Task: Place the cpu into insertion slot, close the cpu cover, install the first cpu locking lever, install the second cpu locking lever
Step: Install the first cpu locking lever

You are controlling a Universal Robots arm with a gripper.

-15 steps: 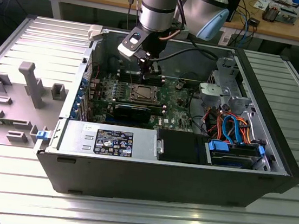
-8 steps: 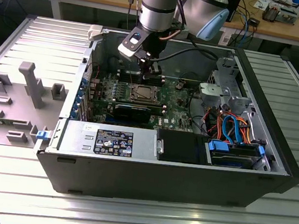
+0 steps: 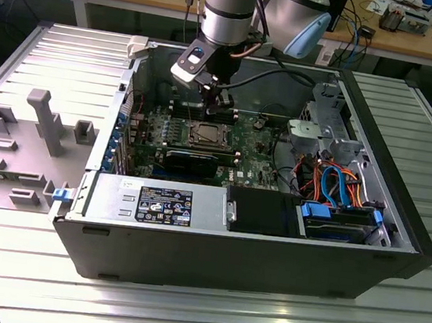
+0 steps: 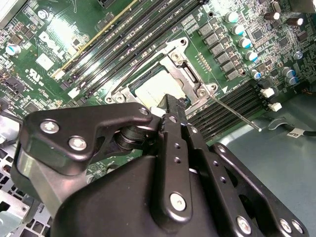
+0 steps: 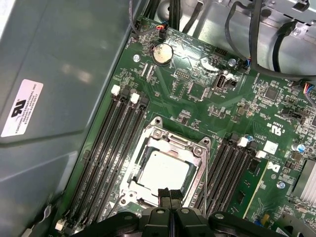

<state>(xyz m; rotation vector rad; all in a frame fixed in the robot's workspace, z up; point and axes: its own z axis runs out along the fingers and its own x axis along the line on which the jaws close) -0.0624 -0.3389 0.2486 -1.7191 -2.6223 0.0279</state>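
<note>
**While the cpu [image 5: 165, 173] rests in its socket, the closed gripper [image 5: 169, 193] stands at the cover's edge, with a lever rod close beside**

Since the cpu is seen lying flat in the insertion slot [image 4: 144, 79], about in the middle of the motherboard [image 5: 197, 94] and between the two banks of memory slots [image 5: 108, 158], the placing can be judged as done. The cpu cover [image 5: 173, 140] is laid down over it, so far as can be told, and the silvery top is shown through the square cut-out.

The gripper is held above the socket with its two fingers [image 5: 164, 195] pressed together, and nothing is pinched between them. In the first wrist view the tips are found at one edge of the cover frame, not over the centre of the chip. Whether the metal is touched cannot be told. In the exterior view the arm [image 3: 228, 9] is seen upright over the board, inside the open computer case [image 3: 229, 250].

The relation that matters is the one between these tips and the locking lever [image 4: 237, 113]. In the second wrist view this thin metal rod is seen running out from a corner of the silver surround. Its long axis is slanted across the neighbouring memory slots, those with the white clips [image 4: 269, 92], and its free end is found near the motherboard's edge, where the grey case floor [image 4: 276, 163] begins. The rod is therefore judged as not latched. It lies just beside the fingertips, off to one side, and its hinge end is nearer to them than its free end.
</note>
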